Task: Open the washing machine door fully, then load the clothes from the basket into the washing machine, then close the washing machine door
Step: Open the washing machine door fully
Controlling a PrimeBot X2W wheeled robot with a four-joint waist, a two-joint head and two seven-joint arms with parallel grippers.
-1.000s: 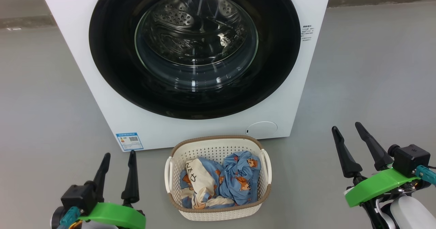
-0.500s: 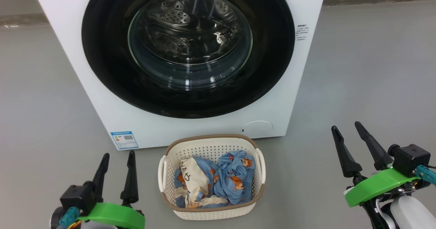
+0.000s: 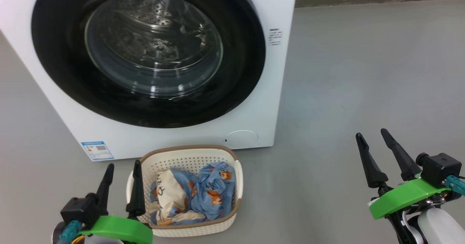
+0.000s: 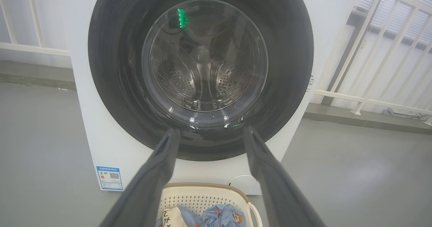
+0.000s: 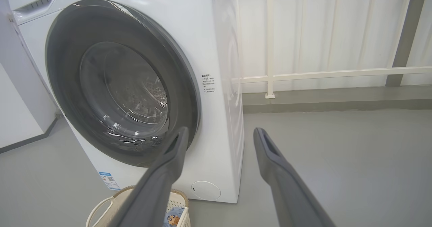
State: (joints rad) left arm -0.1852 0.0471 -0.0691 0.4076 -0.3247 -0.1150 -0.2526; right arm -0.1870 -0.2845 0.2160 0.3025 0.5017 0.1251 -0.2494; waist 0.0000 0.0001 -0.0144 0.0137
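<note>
The white washing machine (image 3: 276, 91) stands ahead with its round black-framed door (image 3: 239, 73) shut flat against the front; the steel drum shows through the glass. On the floor in front sits the cream basket (image 3: 189, 153) holding the light-blue bear-print clothes (image 3: 210, 191). My left gripper (image 3: 122, 167) is open at the lower left, its right finger overlapping the basket's left rim in the head view. My right gripper (image 3: 370, 134) hangs open over bare floor, well right of the machine. The left wrist view faces the door (image 4: 290, 68) with the basket (image 4: 202, 195) below.
Grey floor (image 3: 356, 73) spreads to the right of the machine. A white railing (image 5: 324, 74) runs behind and to the right. A blue label (image 3: 96, 149) and a round flap (image 3: 241, 138) sit low on the machine's front.
The head camera has turned right, so the machine and basket now sit further left in the picture. Both grippers hold the same open pose.
</note>
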